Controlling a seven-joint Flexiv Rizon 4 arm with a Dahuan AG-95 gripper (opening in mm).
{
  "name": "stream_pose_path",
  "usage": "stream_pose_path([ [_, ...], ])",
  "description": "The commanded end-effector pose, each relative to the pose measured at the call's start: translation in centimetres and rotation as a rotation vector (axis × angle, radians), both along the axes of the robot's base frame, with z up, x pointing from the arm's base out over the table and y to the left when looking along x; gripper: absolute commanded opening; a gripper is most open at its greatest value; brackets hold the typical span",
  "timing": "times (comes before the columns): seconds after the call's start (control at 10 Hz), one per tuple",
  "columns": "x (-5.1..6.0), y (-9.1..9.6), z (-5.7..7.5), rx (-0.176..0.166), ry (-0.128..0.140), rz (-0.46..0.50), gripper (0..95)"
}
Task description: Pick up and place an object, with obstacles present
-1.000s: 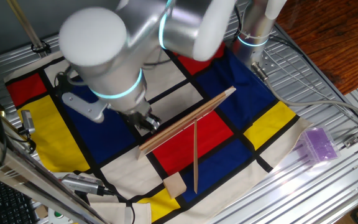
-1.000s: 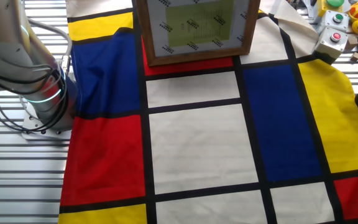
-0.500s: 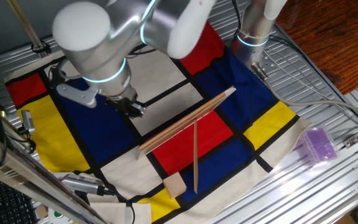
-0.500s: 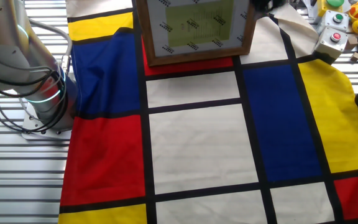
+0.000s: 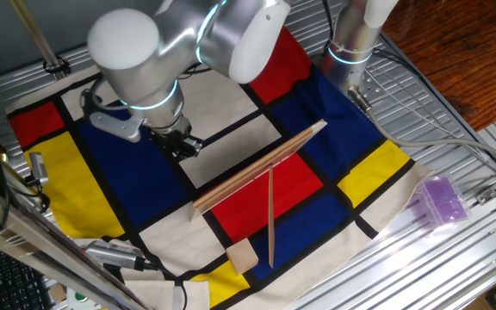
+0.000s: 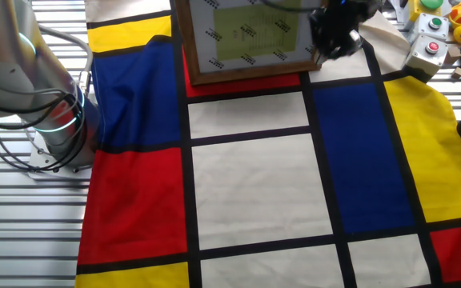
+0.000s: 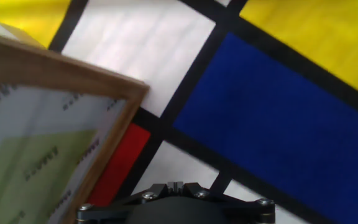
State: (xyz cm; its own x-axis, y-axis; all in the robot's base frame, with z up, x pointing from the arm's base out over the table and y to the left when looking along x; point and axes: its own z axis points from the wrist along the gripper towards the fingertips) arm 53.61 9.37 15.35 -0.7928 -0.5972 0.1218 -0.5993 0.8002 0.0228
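The small tan wooden block (image 5: 242, 256) lies on the chequered cloth (image 5: 351, 155) near its front edge, just left of the lower end of the narrow stick (image 5: 271, 215). The wide plank (image 5: 261, 168) runs diagonally across the red field; in the other fixed view (image 6: 250, 36) and the hand view (image 7: 48, 130) it shows as a wood-framed panel. My gripper (image 5: 183, 146) hangs over the blue and white fields left of the plank, far from the block. It also shows in the other fixed view (image 6: 336, 32). In the hand view the gripper (image 7: 176, 185) looks shut with nothing in it.
A purple translucent box (image 5: 442, 200) sits on the metal table right of the cloth. The arm's base (image 5: 351, 43) stands at the back right. Button boxes and a cable (image 6: 430, 48) lie beyond the cloth's corner. Cables and tools (image 5: 114, 254) lie at the front left.
My gripper has moved away from the plank's left end, down and toward the back over the cloth, and has come into the other fixed view at the top right. Block and slats have not moved.
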Motion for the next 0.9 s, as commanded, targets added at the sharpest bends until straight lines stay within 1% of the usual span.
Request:
stream_pose_path([
  [0.1, -2.8, -1.0, -0.9, 0.009, -0.016, -0.045, 0.0],
  [0.2, -4.4, -1.5, -1.7, 0.02, -0.029, -0.034, 0.0],
  [0.4, -5.9, -1.9, -2.9, 0.044, -0.026, -0.042, 0.0],
  [0.5, -6.9, -2.1, -3.4, 0.052, -0.025, -0.05, 0.0],
  [0.6, -8.3, -2.2, -3.9, 0.049, -0.026, -0.04, 0.0],
  [0.7, -8.8, -2.2, -4.1, 0.048, -0.028, -0.04, 0.0],
  [0.8, -9.2, -2.2, -4.3, 0.055, -0.035, -0.032, 0.0],
  [0.9, -9.2, -2.2, -4.3, 0.057, -0.039, -0.024, 0.0],
])
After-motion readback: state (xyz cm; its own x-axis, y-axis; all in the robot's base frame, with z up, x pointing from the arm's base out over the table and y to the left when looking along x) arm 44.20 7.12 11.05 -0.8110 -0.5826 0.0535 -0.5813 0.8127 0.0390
